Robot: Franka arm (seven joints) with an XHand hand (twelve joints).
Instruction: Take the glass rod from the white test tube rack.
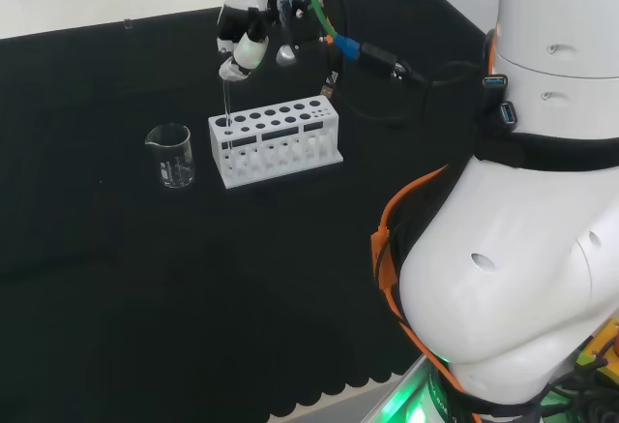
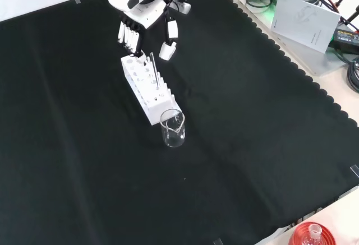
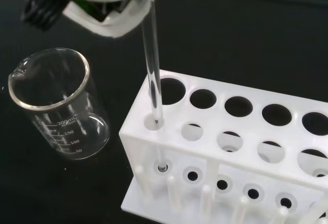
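Observation:
The white test tube rack (image 1: 276, 139) (image 2: 147, 88) (image 3: 230, 147) lies on the black cloth. A clear glass rod (image 1: 225, 104) (image 2: 153, 68) (image 3: 152, 65) stands upright in the rack's corner hole, at the end nearest the beaker, its foot in the lower plate. The hand (image 1: 244, 36) (image 2: 137, 9) hovers over that end, open. In the front view its fingers (image 2: 129, 36) point down and the thumb (image 2: 168, 44) stands apart, with the rod's top between and just below them. A white fingertip (image 3: 138, 6) sits right at the rod's top; I cannot tell if it touches.
A clear empty beaker (image 1: 171, 156) (image 2: 173, 128) (image 3: 56, 106) stands close beside the rack's rod end. A flask on a red ribbed stand (image 2: 312, 235) sits at the cloth's near right corner in the front view. The arm's white links (image 1: 522, 229) are at the head view's right.

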